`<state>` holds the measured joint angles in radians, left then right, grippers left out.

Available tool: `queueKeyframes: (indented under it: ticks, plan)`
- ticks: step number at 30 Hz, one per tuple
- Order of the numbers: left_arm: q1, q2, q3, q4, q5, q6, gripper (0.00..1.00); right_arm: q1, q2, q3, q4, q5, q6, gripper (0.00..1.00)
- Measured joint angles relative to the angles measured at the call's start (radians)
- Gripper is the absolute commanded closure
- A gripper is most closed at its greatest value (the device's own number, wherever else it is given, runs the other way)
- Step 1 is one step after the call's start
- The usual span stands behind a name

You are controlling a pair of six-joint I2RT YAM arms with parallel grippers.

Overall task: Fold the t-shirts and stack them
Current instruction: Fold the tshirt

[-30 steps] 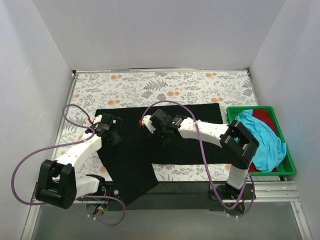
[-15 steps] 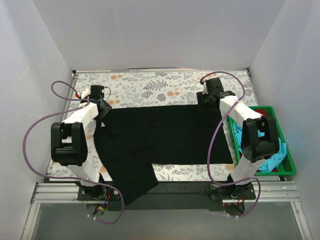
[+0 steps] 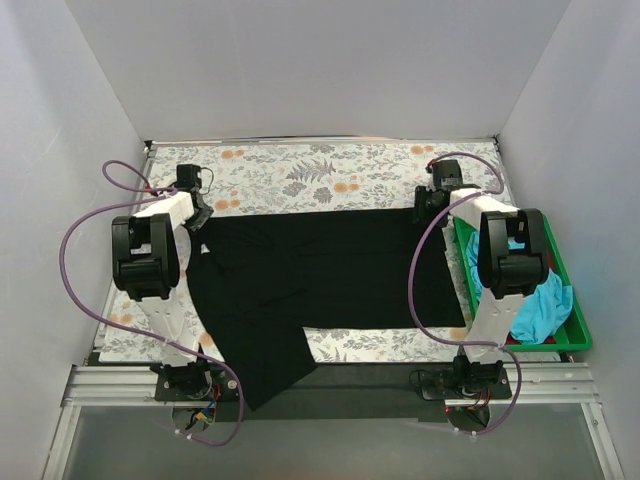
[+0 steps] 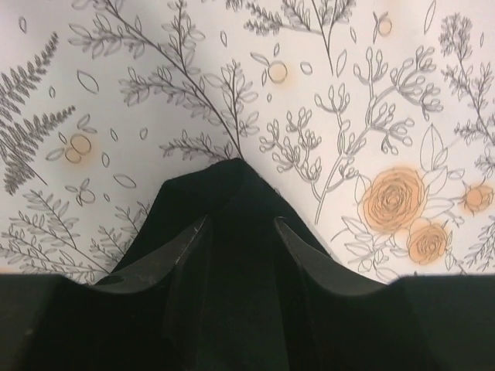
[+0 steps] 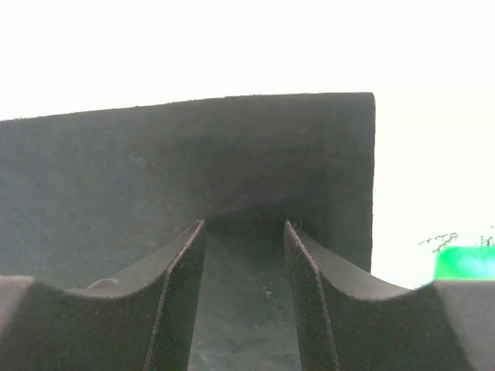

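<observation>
Stretched far forward, arms spread wide, with left gripper (image 3: 197, 211) and right gripper (image 3: 430, 205) low, each open over shirt (image 3: 320, 270).

A large black t-shirt (image 3: 320, 270) lies spread flat, its far corners beneath the left fingers (image 4: 186, 255) and right fingers (image 5: 182, 286), with a crumpled turquoise t-shirt (image 3: 540, 295) and red t-shirt (image 3: 551, 250) heaped near the right fingers.

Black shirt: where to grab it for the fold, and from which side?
Probably its two far corners, one per gripper, from above. The black shirt lies flat and wide with a straight far edge; its near left part hangs off the table. The left gripper and right gripper sit at those corners, cloth beneath their fingers.
</observation>
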<state>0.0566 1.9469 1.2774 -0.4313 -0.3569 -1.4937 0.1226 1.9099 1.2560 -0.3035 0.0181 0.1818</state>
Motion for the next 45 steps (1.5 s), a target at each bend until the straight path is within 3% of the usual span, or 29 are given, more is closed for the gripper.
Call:
queueKeyframes:
  ticks: [9, 12, 16, 21, 25, 32, 34, 40, 45]
  plan:
    - [0.026, 0.135, 0.178, 0.006, 0.003, 0.002, 0.64, -0.043, 0.154, 0.19, 0.026, -0.027, 0.038, 0.53]
    - [0.029, 0.21, 0.283, 0.015, 0.015, 0.006, 0.58, -0.05, 0.233, 0.3, 0.031, -0.047, 0.05, 0.52]
    - [0.03, 0.306, 0.431, 0.039, 0.061, 0.024, 0.4, -0.064, 0.336, 0.462, 0.02, -0.08, 0.051, 0.5]
    - [0.031, 0.3, 0.443, 0.042, 0.098, 0.04, 0.35, -0.071, 0.344, 0.521, -0.017, -0.113, 0.042, 0.41]
    - [0.035, 0.154, 0.28, 0.003, 0.078, 0.039, 0.33, -0.064, 0.203, 0.417, -0.046, -0.13, 0.04, 0.34]
    - [0.04, -0.398, -0.158, -0.054, 0.024, -0.002, 0.35, 0.017, -0.255, 0.026, -0.018, -0.101, 0.086, 0.36]
    - [0.04, -0.492, -0.25, -0.074, 0.019, -0.012, 0.37, 0.05, -0.348, -0.083, -0.005, -0.098, 0.103, 0.37]
    - [0.023, -0.584, -0.534, -0.122, 0.051, -0.026, 0.43, 0.069, -0.504, -0.337, -0.021, -0.072, 0.12, 0.38]
    - [0.003, -0.631, -0.63, -0.151, 0.07, -0.029, 0.49, 0.069, -0.614, -0.449, -0.031, -0.053, 0.122, 0.38]
